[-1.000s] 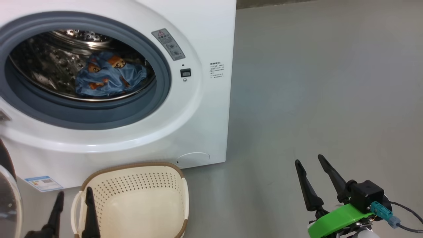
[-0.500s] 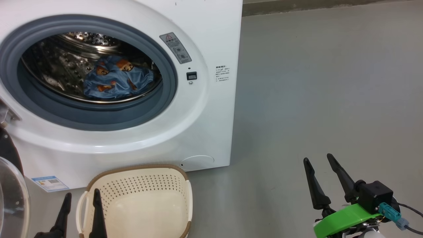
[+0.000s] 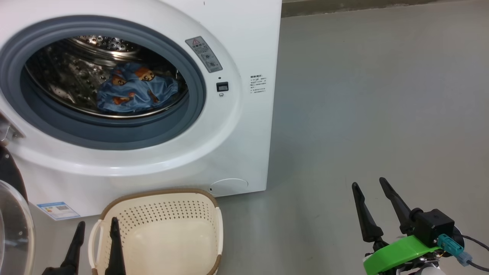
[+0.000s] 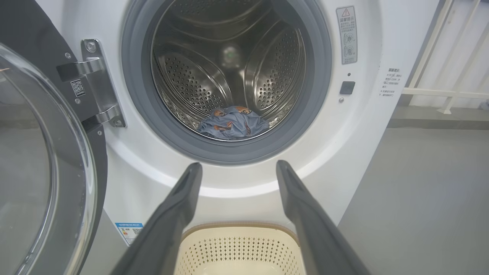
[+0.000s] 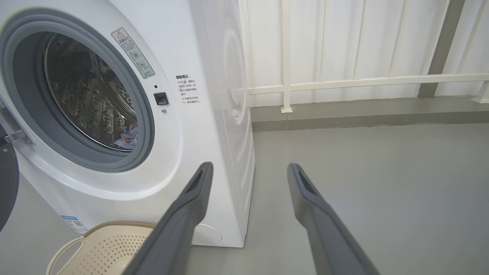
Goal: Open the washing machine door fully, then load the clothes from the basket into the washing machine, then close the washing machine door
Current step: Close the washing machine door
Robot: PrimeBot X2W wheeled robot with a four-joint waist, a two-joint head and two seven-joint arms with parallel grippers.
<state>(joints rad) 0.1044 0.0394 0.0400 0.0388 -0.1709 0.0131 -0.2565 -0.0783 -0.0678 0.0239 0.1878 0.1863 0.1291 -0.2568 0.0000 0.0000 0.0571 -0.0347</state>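
Note:
The white washing machine [image 3: 244,126] stands with its round door [image 3: 13,225] swung open at the left; the door's glass bowl [image 4: 38,160] bulges beside the hinge. A blue garment with orange bears [image 3: 133,89] lies in the steel drum, also seen as the blue garment [image 4: 233,126] from the left wrist. The cream basket [image 3: 160,194] sits on the floor before the machine, its visible inside bare. My left gripper [image 3: 97,221] is open over the basket's left handle. My right gripper [image 3: 368,182] is open over the floor, right of the machine.
Grey floor [image 3: 382,95] stretches to the right of the machine. A white railing [image 5: 344,82] runs along the wall behind. A metal hinge [image 4: 95,84] holds the door at the opening's left. A blue label sticker [image 3: 59,210] marks the machine's lower front corner.
The whole head picture has shifted slightly right, so the camera has moved. Both grippers stay open, the garment rests in the drum as before.

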